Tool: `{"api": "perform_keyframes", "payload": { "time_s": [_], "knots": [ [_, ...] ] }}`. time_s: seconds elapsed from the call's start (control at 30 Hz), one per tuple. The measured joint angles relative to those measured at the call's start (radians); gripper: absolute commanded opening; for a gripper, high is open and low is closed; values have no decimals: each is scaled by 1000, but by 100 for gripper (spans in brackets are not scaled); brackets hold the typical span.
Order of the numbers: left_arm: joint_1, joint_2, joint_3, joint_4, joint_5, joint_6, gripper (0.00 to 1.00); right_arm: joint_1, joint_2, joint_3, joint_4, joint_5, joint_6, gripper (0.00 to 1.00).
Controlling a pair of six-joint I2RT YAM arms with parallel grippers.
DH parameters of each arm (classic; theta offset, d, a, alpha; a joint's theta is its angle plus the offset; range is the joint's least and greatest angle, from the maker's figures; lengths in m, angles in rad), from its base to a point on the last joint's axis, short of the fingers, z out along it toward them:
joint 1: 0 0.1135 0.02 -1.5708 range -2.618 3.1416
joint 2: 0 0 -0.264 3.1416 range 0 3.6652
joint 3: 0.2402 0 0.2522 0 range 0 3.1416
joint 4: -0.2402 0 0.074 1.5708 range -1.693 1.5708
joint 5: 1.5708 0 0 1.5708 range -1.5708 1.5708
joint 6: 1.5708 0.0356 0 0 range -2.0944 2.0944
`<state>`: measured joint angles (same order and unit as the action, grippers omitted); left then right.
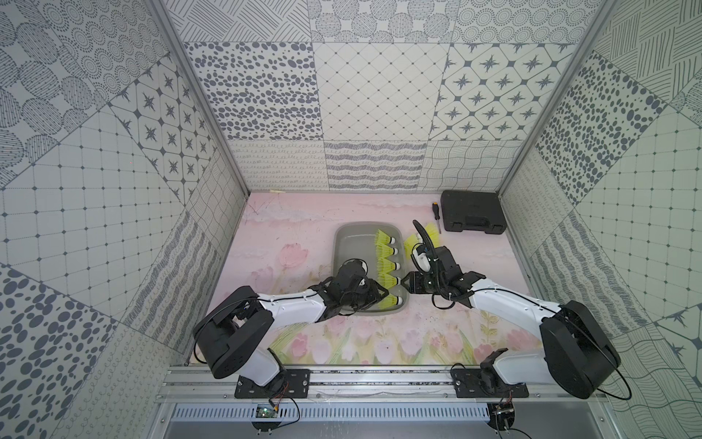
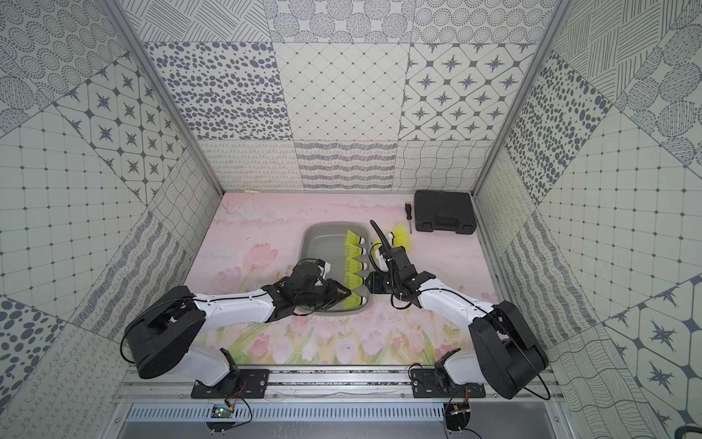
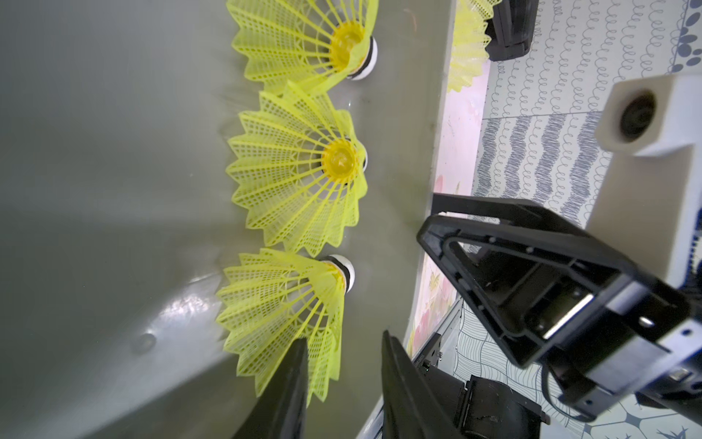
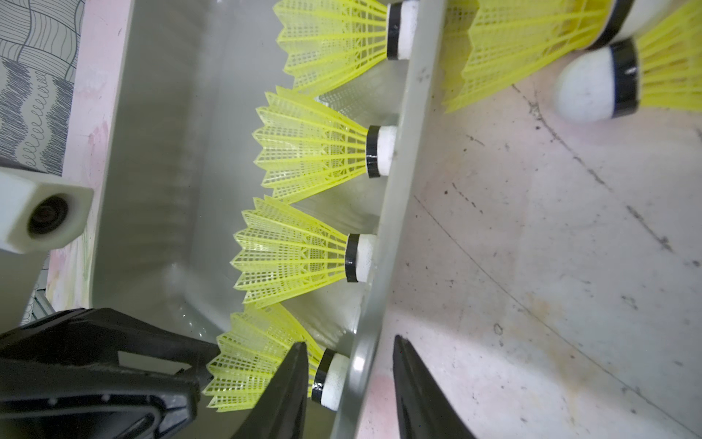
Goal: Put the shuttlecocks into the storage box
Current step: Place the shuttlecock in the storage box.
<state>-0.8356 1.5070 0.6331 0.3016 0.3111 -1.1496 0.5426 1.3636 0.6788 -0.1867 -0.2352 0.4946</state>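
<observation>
Yellow shuttlecocks (image 1: 384,266) lined the box (image 1: 347,251) at 3 o'clock; open, empty left jaws needed a straight lift; right jaws stood open astride its wall.

Glossy grey plastic storage box (image 3: 114,152), yellow plastic-mesh shuttlecocks (image 3: 288,178)

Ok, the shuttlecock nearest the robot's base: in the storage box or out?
In. The shuttlecock lies on its side inside the storage box, with its white tip by the inner wall, below the rim.

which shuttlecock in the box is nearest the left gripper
The shuttlecock at the row's near end, its skirt beside the left gripper; the other four lie farther back.
</observation>
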Motion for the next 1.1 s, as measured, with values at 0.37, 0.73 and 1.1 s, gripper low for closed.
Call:
{"api": "perform_keyframes", "payload": {
  "time_s": [0.37, 0.73, 1.1],
  "knots": [
    [0, 44, 12, 3, 10, 15, 16, 0, -2, 0, -3, 0, 0, 40],
    [0, 40, 12, 2, 21, 21, 40, 0, -32, -1, -7, 35, 0, 52],
    [20, -130, 45, -135, -53, 113, 49, -49, -139, -2, -40, 90, 3, 60]
  ]
}}
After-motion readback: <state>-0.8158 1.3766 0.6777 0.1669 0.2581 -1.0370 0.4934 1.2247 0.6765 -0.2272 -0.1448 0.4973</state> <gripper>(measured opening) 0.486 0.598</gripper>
